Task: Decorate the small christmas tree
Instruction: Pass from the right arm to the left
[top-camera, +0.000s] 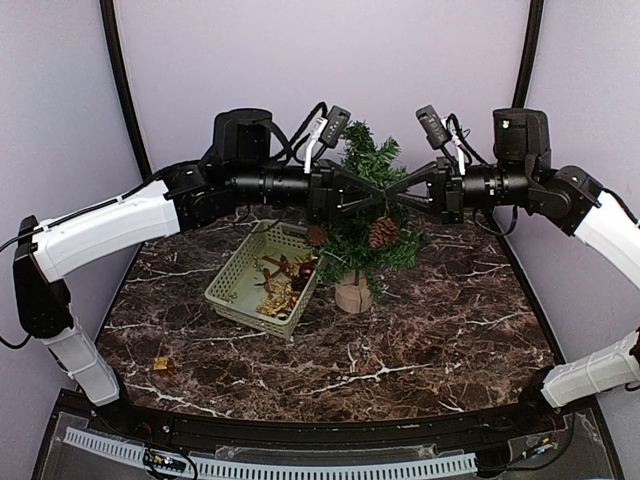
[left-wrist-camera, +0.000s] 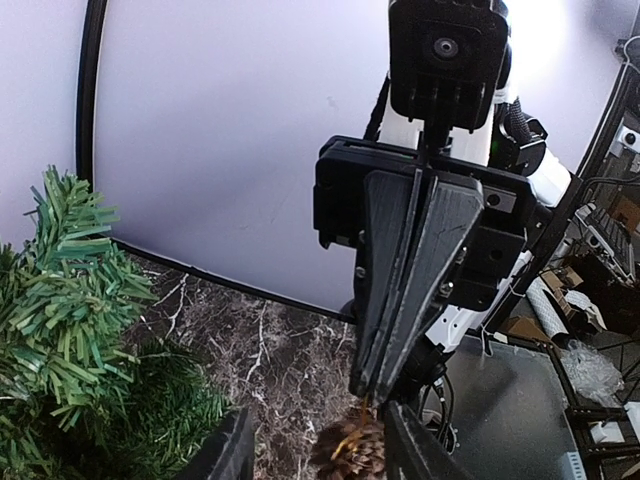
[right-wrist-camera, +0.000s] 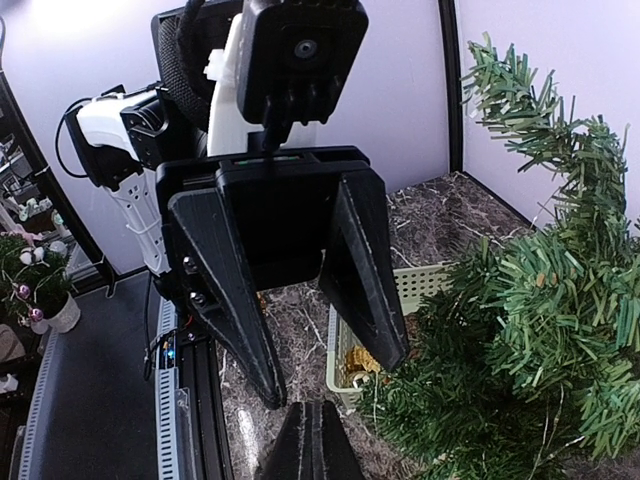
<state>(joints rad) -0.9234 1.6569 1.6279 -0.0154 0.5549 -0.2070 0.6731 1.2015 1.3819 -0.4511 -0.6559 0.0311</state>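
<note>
Small christmas tree (top-camera: 350, 240) upright mid-desk (top-camera: 440, 330), just beside basket (top-camera: 228, 290). At its upper branches, left fingers (right-wrist-camera: 225, 290) spread wide, released; right fingers (left-wrist-camera: 400, 270) clenched together, pine cone (top-camera: 383, 232) just under their tips.

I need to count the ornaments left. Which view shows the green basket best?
Top external: the whole basket shows, ornaments inside. Right wrist catches only part of it behind the left gripper; left wrist shows none of it.
</note>
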